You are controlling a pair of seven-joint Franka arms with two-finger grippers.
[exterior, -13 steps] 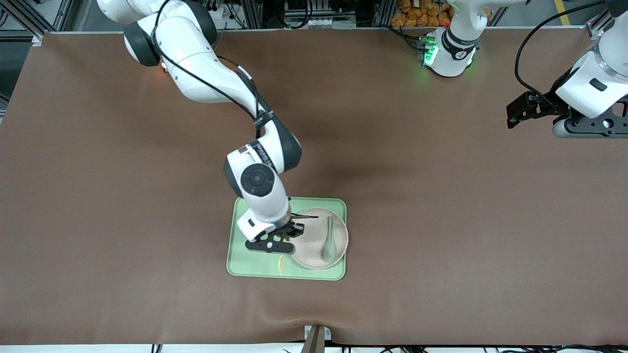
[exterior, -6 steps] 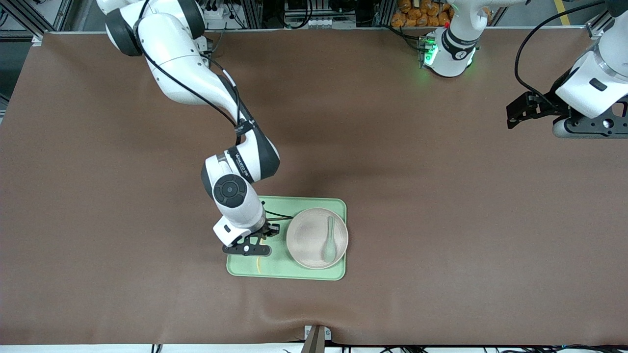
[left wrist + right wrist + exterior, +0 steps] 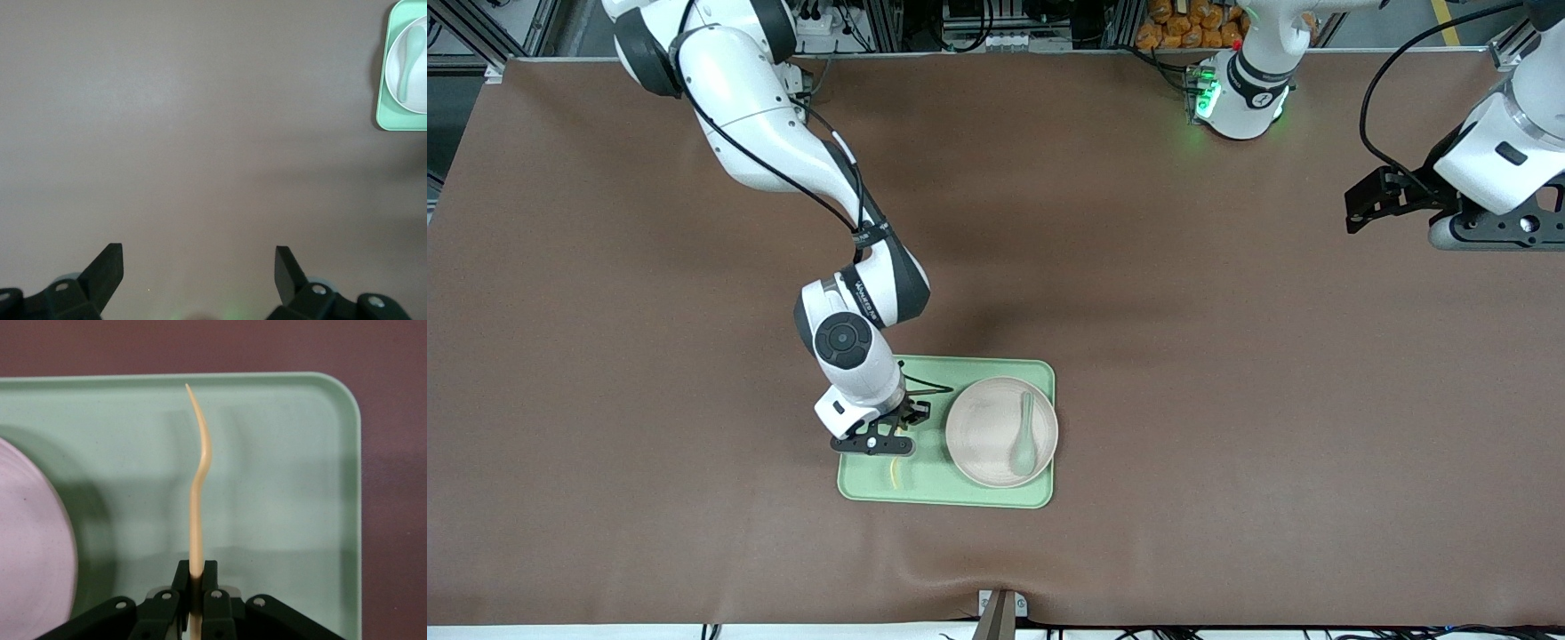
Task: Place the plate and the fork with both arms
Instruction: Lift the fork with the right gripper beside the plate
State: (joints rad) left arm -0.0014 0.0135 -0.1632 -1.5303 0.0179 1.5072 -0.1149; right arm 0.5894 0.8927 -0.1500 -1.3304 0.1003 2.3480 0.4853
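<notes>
The pale beige-pink plate (image 3: 989, 433) lies on the light green tray (image 3: 934, 487), at the tray's end toward the left arm. A grey-green spoon (image 3: 1024, 442) lies in the plate. My right gripper (image 3: 889, 444) is over the tray's other end, beside the plate, and is shut on the pale yellow fork (image 3: 198, 487). The fork is held edge-on above the tray floor (image 3: 280, 487); its end shows below the gripper in the front view (image 3: 894, 474). The plate's rim (image 3: 33, 540) shows beside it. My left gripper (image 3: 199, 267) is open and empty, waiting high over bare table near its own end.
The brown mat (image 3: 1227, 400) covers the whole table. The tray (image 3: 387, 93) with plate and spoon shows at the edge of the left wrist view. The left arm's base (image 3: 1240, 89) glows green at the table's back edge.
My right gripper has moved with the fork off the plate's edge to the tray's end toward the right arm. The left arm has not moved.
</notes>
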